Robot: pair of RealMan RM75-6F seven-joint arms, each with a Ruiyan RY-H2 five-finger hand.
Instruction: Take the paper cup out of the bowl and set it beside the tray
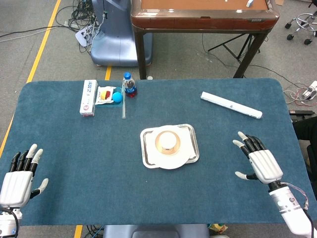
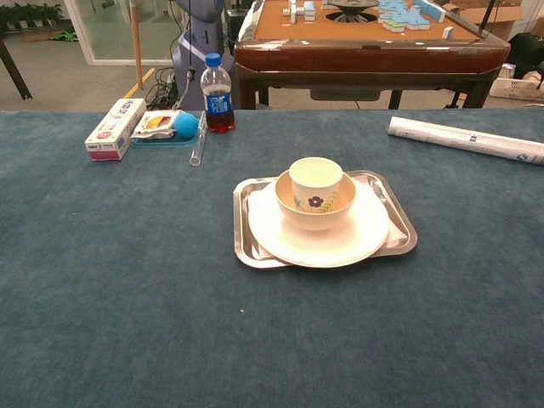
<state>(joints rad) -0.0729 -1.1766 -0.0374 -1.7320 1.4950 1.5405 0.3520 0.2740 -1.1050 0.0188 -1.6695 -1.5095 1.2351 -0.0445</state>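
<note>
A white paper cup (image 2: pixel 315 179) with a flower print stands upright inside a cream bowl (image 2: pixel 314 211). The bowl sits on a white plate (image 2: pixel 314 238), which lies on a steel tray (image 2: pixel 404 234) at the table's middle. From the head view the cup (image 1: pixel 169 141), bowl (image 1: pixel 158 141) and tray (image 1: pixel 146 153) appear from above. My left hand (image 1: pixel 20 176) hovers open near the table's front left corner, fingers spread, holding nothing. My right hand (image 1: pixel 258 159) hovers open at the front right, well clear of the tray. Neither hand shows in the chest view.
At the back left stand a cola bottle (image 2: pixel 218 95), a white and pink box (image 2: pixel 115 129), a blue ball (image 2: pixel 185 125) beside a snack pack, and a clear tube (image 2: pixel 198 140). A rolled white paper (image 2: pixel 466 138) lies at the back right. A wooden table (image 1: pixel 200 15) stands beyond.
</note>
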